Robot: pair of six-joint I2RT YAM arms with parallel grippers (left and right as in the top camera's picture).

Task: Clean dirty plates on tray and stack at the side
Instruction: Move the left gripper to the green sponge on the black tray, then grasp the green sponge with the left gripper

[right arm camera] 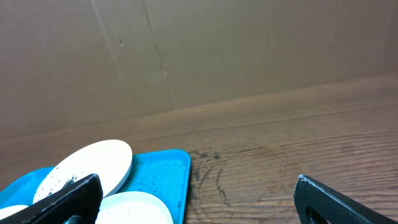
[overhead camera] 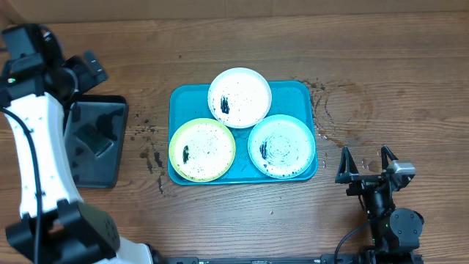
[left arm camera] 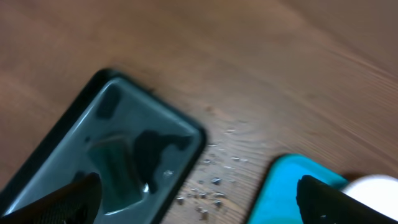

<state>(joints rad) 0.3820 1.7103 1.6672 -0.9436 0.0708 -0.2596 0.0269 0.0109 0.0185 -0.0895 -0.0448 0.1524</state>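
Note:
The turquoise tray (overhead camera: 179,103) lies mid-table and holds three speckled plates: a white plate (overhead camera: 239,97) at the back, a yellow-green plate (overhead camera: 202,149) front left, and a pale teal-rimmed plate (overhead camera: 282,146) front right. My left gripper (overhead camera: 86,72) is open and empty, raised at the far left above the black tray. In the left wrist view its fingers (left arm camera: 199,202) frame the black tray's corner (left arm camera: 286,186) and the turquoise tray's edge. My right gripper (overhead camera: 366,158) is open and empty, right of the tray. In the right wrist view its fingers (right arm camera: 199,199) face the back wall, with the tray (right arm camera: 161,174) at the left.
A smaller black tray (overhead camera: 95,143) lies left of the turquoise one, also in the left wrist view (left arm camera: 106,143). Dark crumbs (overhead camera: 150,150) are scattered on the wood between them. Ring stains (overhead camera: 341,103) mark the table right of the tray. A cardboard wall (right arm camera: 186,56) stands behind.

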